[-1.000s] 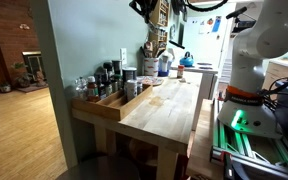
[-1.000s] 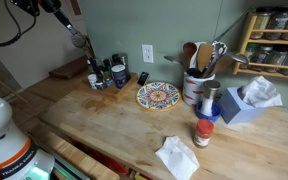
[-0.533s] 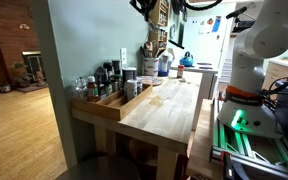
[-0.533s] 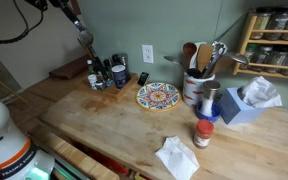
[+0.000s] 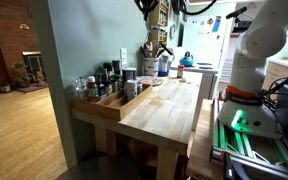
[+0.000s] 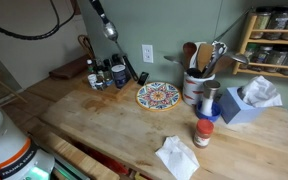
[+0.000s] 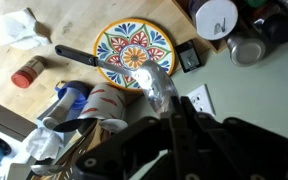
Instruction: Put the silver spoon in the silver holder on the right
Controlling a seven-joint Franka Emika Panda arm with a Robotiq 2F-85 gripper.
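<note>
My gripper is high above the table's back, near the wall, shut on the head of the silver spoon. The dark handle hangs down over the group of small bottles. In the wrist view the spoon handle juts out past my shut fingers, above the patterned plate. The holder, a white crock with a red pattern, full of wooden and metal utensils, stands far to the right of the spoon, beside the plate; it also shows in the wrist view. In an exterior view my gripper sits at the top edge.
Small bottles and jars stand by the wall under the spoon. A silver cup, a blue tissue box, a red-capped bottle and a crumpled tissue lie at the right. A spice shelf hangs on the wall.
My gripper has carried the spoon up and to the right along the wall, from over the left of the bottles to above them. Nothing on the table has moved.
</note>
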